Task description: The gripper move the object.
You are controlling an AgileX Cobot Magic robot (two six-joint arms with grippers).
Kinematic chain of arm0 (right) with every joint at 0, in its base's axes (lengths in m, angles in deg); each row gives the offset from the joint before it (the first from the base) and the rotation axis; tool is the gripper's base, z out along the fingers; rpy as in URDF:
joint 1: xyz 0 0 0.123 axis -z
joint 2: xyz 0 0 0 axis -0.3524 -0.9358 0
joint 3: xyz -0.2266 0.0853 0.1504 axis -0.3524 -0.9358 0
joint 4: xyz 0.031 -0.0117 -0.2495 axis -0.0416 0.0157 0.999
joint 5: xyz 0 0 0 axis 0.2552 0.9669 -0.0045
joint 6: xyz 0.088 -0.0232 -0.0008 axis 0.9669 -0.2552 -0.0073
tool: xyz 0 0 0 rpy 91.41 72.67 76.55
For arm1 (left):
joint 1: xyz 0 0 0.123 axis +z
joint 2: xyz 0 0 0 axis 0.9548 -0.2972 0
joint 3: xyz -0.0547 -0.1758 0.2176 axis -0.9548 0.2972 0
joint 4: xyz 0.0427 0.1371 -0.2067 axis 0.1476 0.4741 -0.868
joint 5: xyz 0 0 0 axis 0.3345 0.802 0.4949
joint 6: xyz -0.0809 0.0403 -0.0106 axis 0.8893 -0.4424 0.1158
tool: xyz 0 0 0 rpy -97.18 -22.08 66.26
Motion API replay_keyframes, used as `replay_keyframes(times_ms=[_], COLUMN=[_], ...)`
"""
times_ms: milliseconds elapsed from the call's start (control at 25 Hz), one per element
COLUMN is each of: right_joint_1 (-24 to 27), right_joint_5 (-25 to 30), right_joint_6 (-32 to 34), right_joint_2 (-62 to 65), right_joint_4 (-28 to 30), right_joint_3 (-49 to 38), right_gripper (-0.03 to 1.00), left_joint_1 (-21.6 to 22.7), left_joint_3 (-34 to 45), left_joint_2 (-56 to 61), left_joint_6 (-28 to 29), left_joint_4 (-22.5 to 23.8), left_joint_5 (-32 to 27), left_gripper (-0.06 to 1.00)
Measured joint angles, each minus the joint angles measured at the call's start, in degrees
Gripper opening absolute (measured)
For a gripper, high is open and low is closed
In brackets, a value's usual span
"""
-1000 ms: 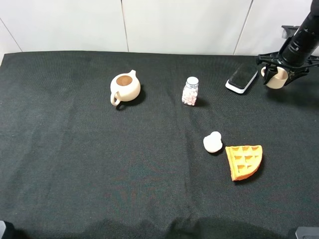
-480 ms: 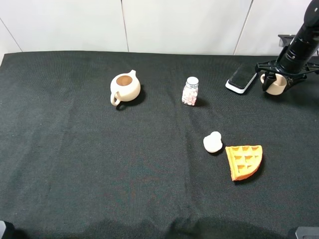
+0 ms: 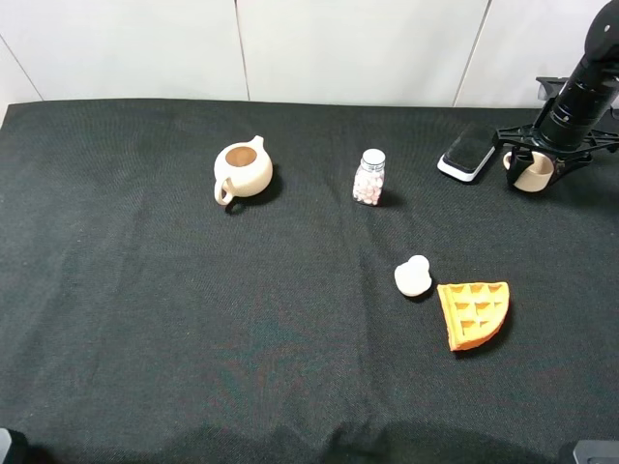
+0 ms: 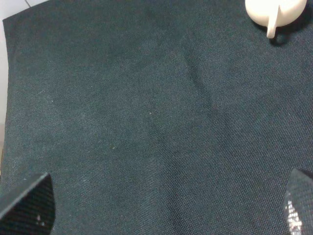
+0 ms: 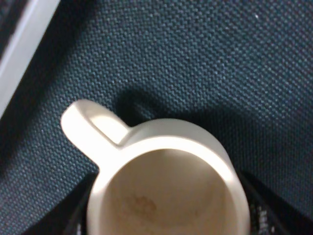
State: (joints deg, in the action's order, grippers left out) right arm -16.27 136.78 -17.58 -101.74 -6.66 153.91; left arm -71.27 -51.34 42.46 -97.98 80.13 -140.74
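The cream-beige cup (image 3: 532, 172) with a loop handle stands at the far right of the black cloth, just right of a phone. My right gripper (image 3: 535, 166) has a black finger on each side of it and is shut on the cup, low at the cloth. In the right wrist view the cup (image 5: 166, 181) shows its tan inside, its handle pointing toward the phone, with dark fingers (image 5: 80, 215) against its sides. My left gripper (image 4: 161, 205) is open and empty over bare cloth; it does not show in the high view.
A black phone on a white base (image 3: 467, 151) lies right beside the cup. A cream teapot (image 3: 242, 170) sits back left and shows in the left wrist view (image 4: 274, 10). A pill bottle (image 3: 368, 177), a white lumpy blob (image 3: 413, 276) and a waffle piece (image 3: 474, 313) lie mid-cloth.
My right gripper has carried the cup down from above the cloth to the cloth beside the phone. Nothing else has moved.
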Motion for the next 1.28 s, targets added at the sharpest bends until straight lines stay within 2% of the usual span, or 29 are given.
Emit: replay_keyframes(times_ms=[80,240,360,1280], right_joint_1=[0.0,0.0,0.0,0.0], right_joint_5=[0.0,0.1,0.1,5.7], right_joint_6=[0.0,0.0,0.0,0.0], right_joint_2=[0.0,0.0,0.0,6.8], right_joint_4=[0.2,0.8,0.8,0.8], right_joint_3=[0.0,0.0,0.0,0.0], right_gripper=[0.42,0.62,0.68,0.69], left_joint_1=[0.0,0.0,0.0,0.0], left_joint_3=[0.0,0.0,0.0,0.0], left_joint_2=[0.0,0.0,0.0,0.0], left_joint_6=[0.0,0.0,0.0,0.0], left_joint_4=[0.0,0.0,0.0,0.0], left_joint_5=[0.0,0.0,0.0,0.0], left_gripper=[0.99,0.99,0.99,0.99])
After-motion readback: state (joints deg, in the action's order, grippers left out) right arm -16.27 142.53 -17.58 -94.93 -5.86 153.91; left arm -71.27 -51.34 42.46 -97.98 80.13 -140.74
